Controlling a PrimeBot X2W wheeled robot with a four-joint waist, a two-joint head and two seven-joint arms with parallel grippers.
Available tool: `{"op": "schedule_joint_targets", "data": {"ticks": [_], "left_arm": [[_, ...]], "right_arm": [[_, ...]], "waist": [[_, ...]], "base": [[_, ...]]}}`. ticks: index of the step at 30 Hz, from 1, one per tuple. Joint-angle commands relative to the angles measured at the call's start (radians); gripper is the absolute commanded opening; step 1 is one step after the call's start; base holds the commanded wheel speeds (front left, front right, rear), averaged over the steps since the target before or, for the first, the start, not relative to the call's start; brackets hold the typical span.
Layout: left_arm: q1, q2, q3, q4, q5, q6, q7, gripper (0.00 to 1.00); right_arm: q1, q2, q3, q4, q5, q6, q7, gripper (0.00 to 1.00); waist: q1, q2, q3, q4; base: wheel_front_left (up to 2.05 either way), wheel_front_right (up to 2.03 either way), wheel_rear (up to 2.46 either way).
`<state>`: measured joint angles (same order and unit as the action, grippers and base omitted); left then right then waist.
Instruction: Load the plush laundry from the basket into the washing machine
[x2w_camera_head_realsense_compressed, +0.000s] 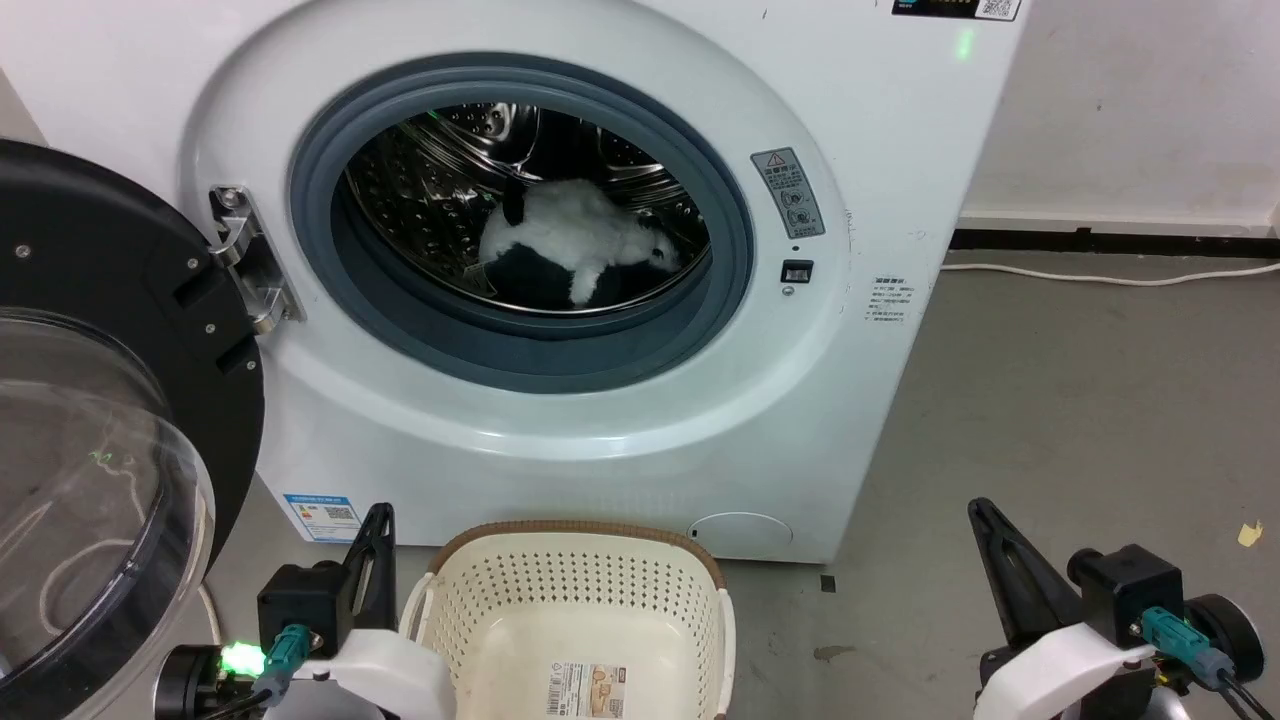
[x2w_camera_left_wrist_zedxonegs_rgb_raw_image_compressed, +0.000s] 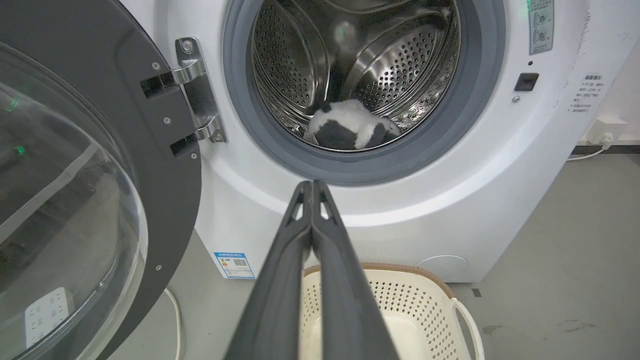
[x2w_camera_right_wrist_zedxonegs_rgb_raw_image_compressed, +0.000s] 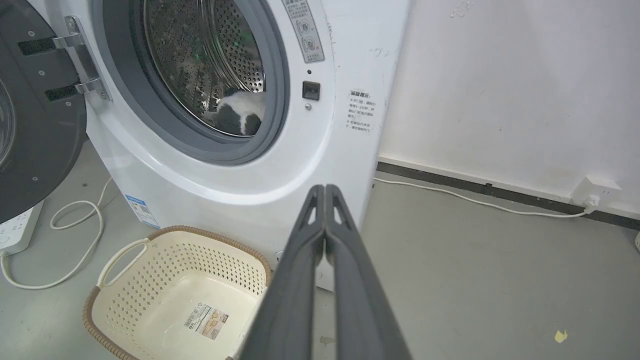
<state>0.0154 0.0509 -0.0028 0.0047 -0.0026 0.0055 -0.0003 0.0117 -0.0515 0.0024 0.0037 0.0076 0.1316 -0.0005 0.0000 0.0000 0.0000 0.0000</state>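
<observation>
Fingers of left gripper and right gripper press together, holding nothing. At twelve o'clock beyond the left one, the washing machine stands open; the plush laundry lies in its drum, perhaps face-down. The basket sits at six o'clock in head view.

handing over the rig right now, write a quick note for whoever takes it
Left gripper: shut, empty, at the left of the basket.
Right gripper: shut, empty, off to the basket's right.
Plush laundry: lying in the drum of the washing machine.
Basket: on the floor before the washer, only its paper label inside.
Done: loading. Left: nothing to load; the door stands open.
</observation>
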Motion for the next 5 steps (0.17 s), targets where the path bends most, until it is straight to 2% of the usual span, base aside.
{"op": "schedule_joint_targets", "data": {"ticks": [1, 5], "left_arm": [[-0.015, -0.001, 0.003, -0.005, 0.003, -0.005, 0.000, 0.00], [-0.015, -0.001, 0.003, -0.005, 0.003, -0.005, 0.000, 0.00]], "right_arm": [[-0.012, 0.001, -0.002, -0.004, -0.008, -0.001, 0.000, 0.00], [-0.012, 0.001, -0.002, -0.004, -0.008, -0.001, 0.000, 0.00]], "waist": [[0.0000, 0.0000, 0.000, 0.000], [0.0000, 0.0000, 0.000, 0.000]], "base": [[0.00, 0.00, 0.00], [0.00, 0.00, 0.00]]}}
